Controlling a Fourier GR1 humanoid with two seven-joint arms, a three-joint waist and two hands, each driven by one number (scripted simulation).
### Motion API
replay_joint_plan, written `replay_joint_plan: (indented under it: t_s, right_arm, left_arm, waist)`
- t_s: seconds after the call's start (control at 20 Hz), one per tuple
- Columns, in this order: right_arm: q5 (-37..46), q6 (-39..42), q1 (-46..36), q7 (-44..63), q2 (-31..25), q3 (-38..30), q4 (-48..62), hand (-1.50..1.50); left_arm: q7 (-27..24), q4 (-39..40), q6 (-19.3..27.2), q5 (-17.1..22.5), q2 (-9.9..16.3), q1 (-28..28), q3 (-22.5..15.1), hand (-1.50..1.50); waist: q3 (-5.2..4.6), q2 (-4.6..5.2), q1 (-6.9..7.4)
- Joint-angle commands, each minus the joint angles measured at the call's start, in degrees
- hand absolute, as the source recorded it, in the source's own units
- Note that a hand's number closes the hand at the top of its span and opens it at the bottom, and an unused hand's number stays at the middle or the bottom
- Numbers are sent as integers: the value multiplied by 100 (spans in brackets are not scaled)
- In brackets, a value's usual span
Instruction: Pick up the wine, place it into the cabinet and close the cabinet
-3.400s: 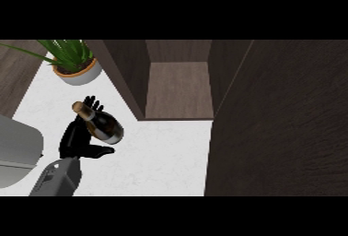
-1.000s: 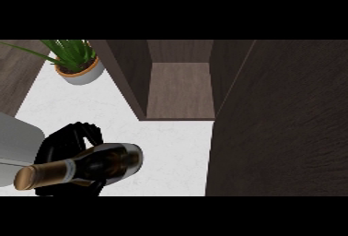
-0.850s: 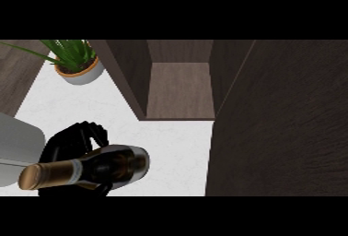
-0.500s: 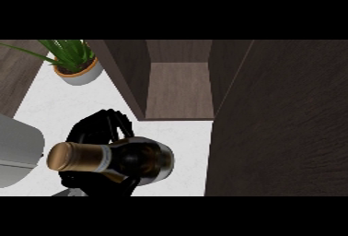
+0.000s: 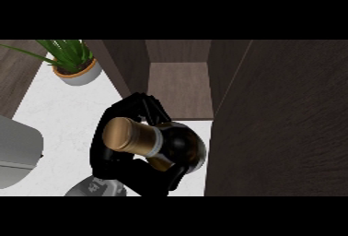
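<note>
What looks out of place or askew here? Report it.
Nothing stands out. The left hand holds the wine bottle above the counter, just before the open cabinet; the potted plant stands upright.

The wine bottle is showing glossy dark glass and a matt gold foil cap. The cabinet is presenting matt dark wood grain. The tabletop is appearing as smooth white, possibly stone.

The counter was white. A green plant in a small pot stood on it at the back. A grey thing sat at its left side. The brown cabinet shelf was bare.
</note>
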Motion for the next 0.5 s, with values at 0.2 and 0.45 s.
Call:
replay_joint_plan:
  t_s: [0.2, 0.45]
  right_arm:
    - [-484, -67, 184, 241, 42, -74, -680, -150]
    - [-374, -52, 134, 331, 64, 118, -698, -150]
  left_arm:
    - [118, 651, 1218, -208, -4, -998, -471, 150]
    - [-189, 1248, 1337, -35, -5, -1309, -410, 150]
  waist:
    - [-2, 2, 16]
    - [-4, 8, 12]
